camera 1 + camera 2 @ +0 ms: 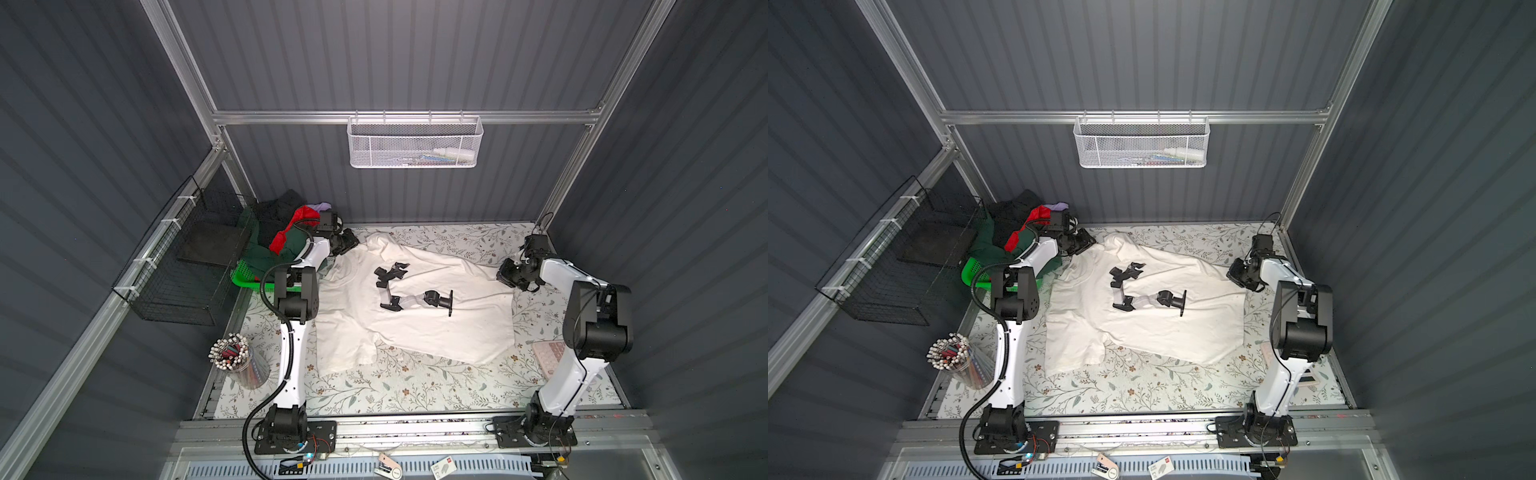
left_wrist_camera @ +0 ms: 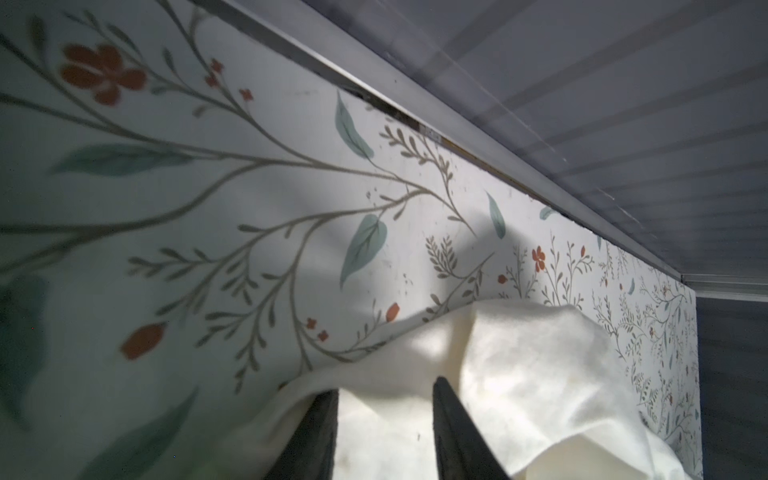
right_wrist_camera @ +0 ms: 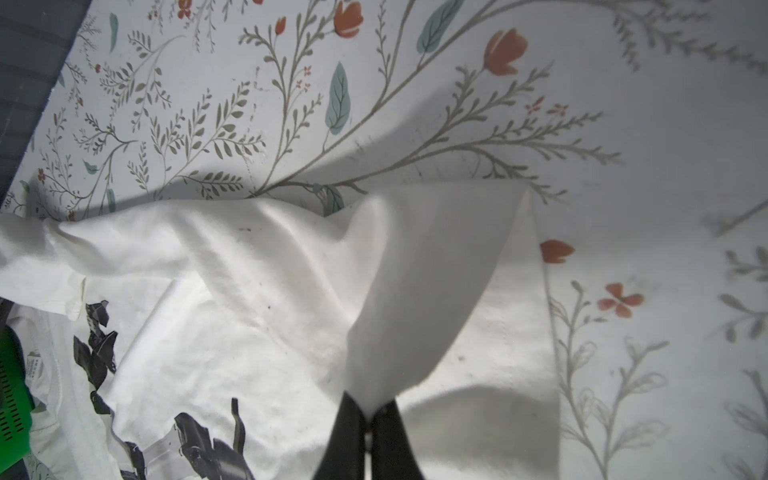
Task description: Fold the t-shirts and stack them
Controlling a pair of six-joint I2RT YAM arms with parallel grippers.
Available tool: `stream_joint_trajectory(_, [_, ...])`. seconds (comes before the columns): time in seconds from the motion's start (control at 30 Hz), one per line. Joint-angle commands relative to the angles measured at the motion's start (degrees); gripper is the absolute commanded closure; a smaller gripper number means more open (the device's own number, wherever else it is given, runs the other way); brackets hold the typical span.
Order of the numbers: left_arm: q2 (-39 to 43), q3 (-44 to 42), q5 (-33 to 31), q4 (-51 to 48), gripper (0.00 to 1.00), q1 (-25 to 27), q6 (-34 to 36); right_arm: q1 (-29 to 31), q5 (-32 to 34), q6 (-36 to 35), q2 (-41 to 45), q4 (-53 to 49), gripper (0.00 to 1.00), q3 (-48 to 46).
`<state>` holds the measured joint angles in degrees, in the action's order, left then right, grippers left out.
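Observation:
The cream-white t-shirt (image 1: 415, 328) (image 1: 1142, 332) lies spread on the floral table with its black-grey print (image 1: 399, 291) facing up. My left gripper (image 1: 353, 243) (image 1: 1088, 243) is low at its far left shoulder. In the left wrist view that gripper (image 2: 386, 386) has its fingers apart, with white cloth (image 2: 519, 374) between them. My right gripper (image 1: 505, 276) (image 1: 1235, 274) is at the shirt's far right corner. In the right wrist view it (image 3: 370, 405) is shut on a raised corner flap (image 3: 428, 270). Dark green (image 1: 299, 247), red (image 1: 299, 220), black (image 1: 270, 212) and lavender (image 1: 322, 205) t-shirts are heaped in the green basket (image 1: 243, 276).
A clear cup of pens (image 1: 239, 361) stands at the front left beside the left arm. A pink keypad (image 1: 548, 353) lies behind the right arm. A black wire basket (image 1: 178, 270) hangs on the left wall and a white mesh basket (image 1: 413, 143) on the back rail.

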<state>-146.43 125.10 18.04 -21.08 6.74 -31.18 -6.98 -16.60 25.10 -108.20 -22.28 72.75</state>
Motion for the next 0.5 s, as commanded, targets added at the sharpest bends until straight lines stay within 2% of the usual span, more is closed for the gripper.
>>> stream_joint_trajectory(0.0, [-0.1, -0.1, 0.4, 0.1, 0.62, 0.4, -0.4, -0.2, -1.0, 0.2, -0.8, -0.3, 1.0, 0.8])
stream_joint_trajectory(0.1, [3.3, -4.0, 0.4, 2.2, 0.62, 0.4, -0.4, -0.2, -1.4, 0.3, -0.8, -0.3, 1.0, 0.9])
stream_joint_trajectory(0.33, [11.1, -10.3, -0.1, 3.2, 0.44, 1.6, -0.2, -0.1, -2.1, 0.2, -1.4, -0.3, 1.0, 1.4])
stream_joint_trajectory(0.47, [12.7, -12.8, 0.4, 3.3, 0.42, 3.5, -0.8, -0.2, -4.2, 0.3, -1.4, -0.3, 1.0, 1.2])
